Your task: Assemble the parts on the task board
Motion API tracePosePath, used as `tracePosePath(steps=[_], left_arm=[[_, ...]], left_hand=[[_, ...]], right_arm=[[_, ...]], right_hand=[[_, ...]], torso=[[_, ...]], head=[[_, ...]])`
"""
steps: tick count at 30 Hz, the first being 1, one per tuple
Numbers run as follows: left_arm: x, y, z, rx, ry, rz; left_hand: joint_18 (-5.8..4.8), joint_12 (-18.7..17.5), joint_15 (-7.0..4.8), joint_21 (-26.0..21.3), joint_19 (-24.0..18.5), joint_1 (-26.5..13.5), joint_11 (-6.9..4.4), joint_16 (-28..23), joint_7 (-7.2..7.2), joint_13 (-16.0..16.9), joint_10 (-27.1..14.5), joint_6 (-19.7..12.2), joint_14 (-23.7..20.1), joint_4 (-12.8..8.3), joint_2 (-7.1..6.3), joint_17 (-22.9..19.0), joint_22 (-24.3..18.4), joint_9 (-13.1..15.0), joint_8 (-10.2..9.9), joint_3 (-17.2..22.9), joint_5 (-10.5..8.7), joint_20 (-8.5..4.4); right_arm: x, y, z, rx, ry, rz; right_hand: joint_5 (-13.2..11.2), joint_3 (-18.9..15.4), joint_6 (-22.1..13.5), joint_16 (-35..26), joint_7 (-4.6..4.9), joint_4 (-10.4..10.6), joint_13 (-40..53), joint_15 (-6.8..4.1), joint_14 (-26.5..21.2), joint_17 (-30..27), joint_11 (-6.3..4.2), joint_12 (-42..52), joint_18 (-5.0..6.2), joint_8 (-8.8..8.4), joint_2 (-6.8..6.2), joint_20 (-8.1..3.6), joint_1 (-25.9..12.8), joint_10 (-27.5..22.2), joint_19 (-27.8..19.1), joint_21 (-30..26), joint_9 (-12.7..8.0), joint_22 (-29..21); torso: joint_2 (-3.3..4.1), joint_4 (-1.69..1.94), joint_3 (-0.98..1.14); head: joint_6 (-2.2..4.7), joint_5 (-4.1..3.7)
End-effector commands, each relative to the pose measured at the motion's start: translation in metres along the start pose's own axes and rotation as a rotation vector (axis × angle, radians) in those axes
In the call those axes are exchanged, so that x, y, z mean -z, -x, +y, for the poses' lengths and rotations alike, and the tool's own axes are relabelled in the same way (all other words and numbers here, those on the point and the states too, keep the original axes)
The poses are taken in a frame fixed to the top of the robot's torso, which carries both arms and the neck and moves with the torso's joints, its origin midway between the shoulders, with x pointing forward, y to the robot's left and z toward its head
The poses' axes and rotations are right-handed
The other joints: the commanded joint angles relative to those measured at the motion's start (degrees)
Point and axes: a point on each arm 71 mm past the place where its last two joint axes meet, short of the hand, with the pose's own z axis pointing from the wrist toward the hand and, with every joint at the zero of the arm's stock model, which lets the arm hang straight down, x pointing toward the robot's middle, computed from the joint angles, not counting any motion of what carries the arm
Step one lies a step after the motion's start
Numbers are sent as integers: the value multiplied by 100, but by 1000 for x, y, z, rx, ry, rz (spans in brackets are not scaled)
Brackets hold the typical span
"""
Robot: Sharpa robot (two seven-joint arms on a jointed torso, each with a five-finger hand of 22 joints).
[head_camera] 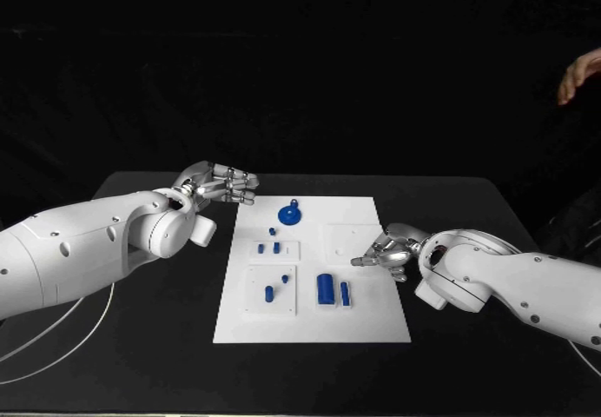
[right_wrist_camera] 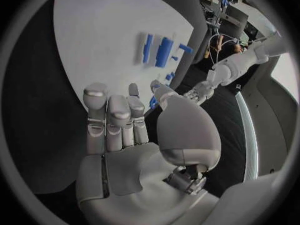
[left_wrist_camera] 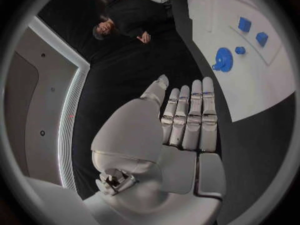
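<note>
The white task board lies in the middle of the black table. On it are blue parts: a round disc with a knob at the far end, small pegs on a raised plate, and a thick cylinder beside a thin bar nearer me. My left hand hovers off the board's far left corner, fingers side by side, holding nothing; from its wrist the disc lies beyond the fingers. My right hand hovers at the board's right edge by a bare raised square, holding nothing.
White cables loop on the table at the near left. Bare black table surrounds the board. In the right wrist view the cylinder and bar lie past the fingers, with the left hand beyond.
</note>
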Motion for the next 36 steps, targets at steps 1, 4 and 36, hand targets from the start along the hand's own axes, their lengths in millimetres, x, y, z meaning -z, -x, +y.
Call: tracePosePath(steps=[1,4,36], left_arm=[[-2,2,-2,20,-23,-3],[-4,5,-1,23,-28,-13],[-23,28,6,89,-32,-155]], left_hand=[[-11,-3,-18,36,19,40,-15,-19,-9,0,69,63,53,5,34,7,8,4,16,41,15,-36],[-37,-1,-41,39,-2,56,-46,-15,-30,0,149,124,107,-2,37,8,19,6,19,97,17,-55],[-529,-345,-619,-431,-6318,-3107,-703,-372,-754,-327,-6452,-6051,-6792,190,-121,-405,-1791,-359,-360,-306,-1157,-542]], right_arm=[[-9,21,15,-138,256,-36],[-22,46,17,-216,322,-98],[-94,85,0,-627,377,-254]], right_hand=[[217,-447,-101,-443,29,-232,-287,50,-180,-339,31,-329,83,-10,251,79,123,-236,116,-683,4,148],[551,-751,-178,-1009,62,-445,-700,75,-410,-818,58,-773,148,-12,400,113,207,-558,-33,-1694,-2,-208],[-1073,-1447,-7048,-5934,-264,-496,-6452,549,-8314,-6431,212,-5986,-348,-376,834,716,-2344,-7559,-8404,-3954,-396,-7494]], torso=[[-39,-33,-8],[-67,-37,-13],[-327,-104,35]], head=[[352,8],[536,24],[909,126]])
